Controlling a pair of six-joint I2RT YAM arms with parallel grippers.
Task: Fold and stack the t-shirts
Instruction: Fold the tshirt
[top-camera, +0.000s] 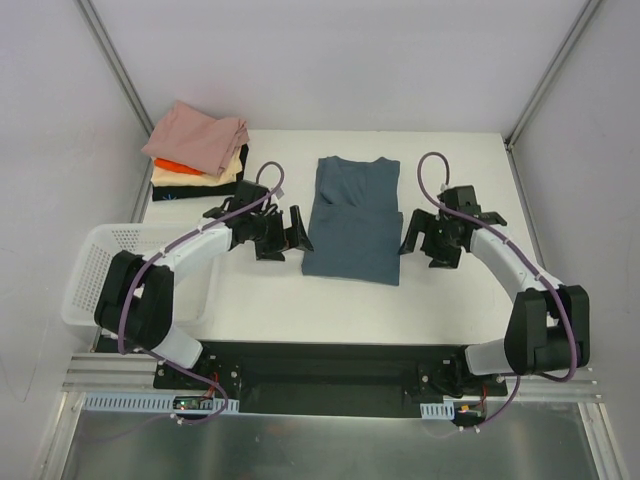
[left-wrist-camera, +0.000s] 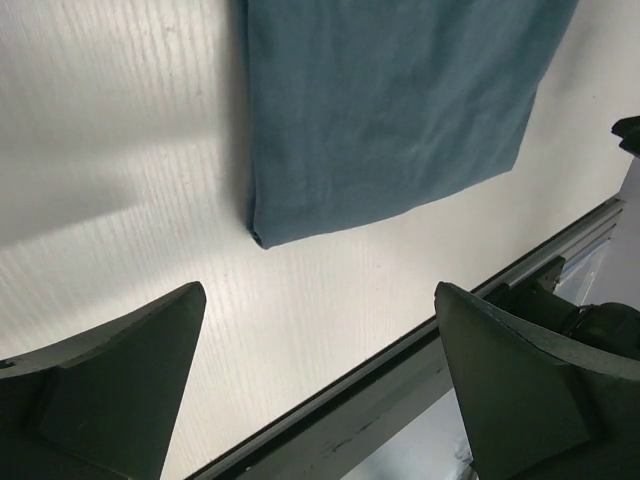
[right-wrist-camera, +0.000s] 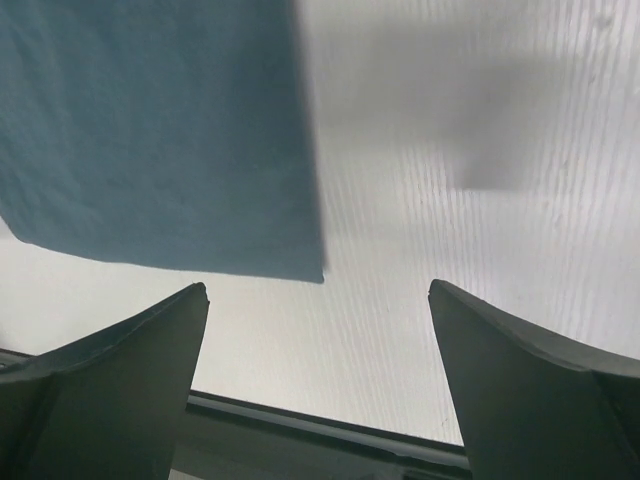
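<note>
A slate-blue t-shirt (top-camera: 352, 220) lies flat mid-table with its sides folded in, forming a long rectangle. Its near corners show in the left wrist view (left-wrist-camera: 390, 110) and the right wrist view (right-wrist-camera: 160, 130). My left gripper (top-camera: 285, 238) hovers open and empty just left of the shirt. My right gripper (top-camera: 420, 240) hovers open and empty just right of it. A stack of folded t-shirts sits at the far left: dusty pink (top-camera: 198, 135) on top, then orange (top-camera: 172, 165), cream (top-camera: 228, 172) and black (top-camera: 185, 189).
A white lattice basket (top-camera: 95, 272) stands at the table's near-left edge beside the left arm. The table's near edge and metal rail show in the left wrist view (left-wrist-camera: 420, 370) and the right wrist view (right-wrist-camera: 320, 430). Grey walls surround the table.
</note>
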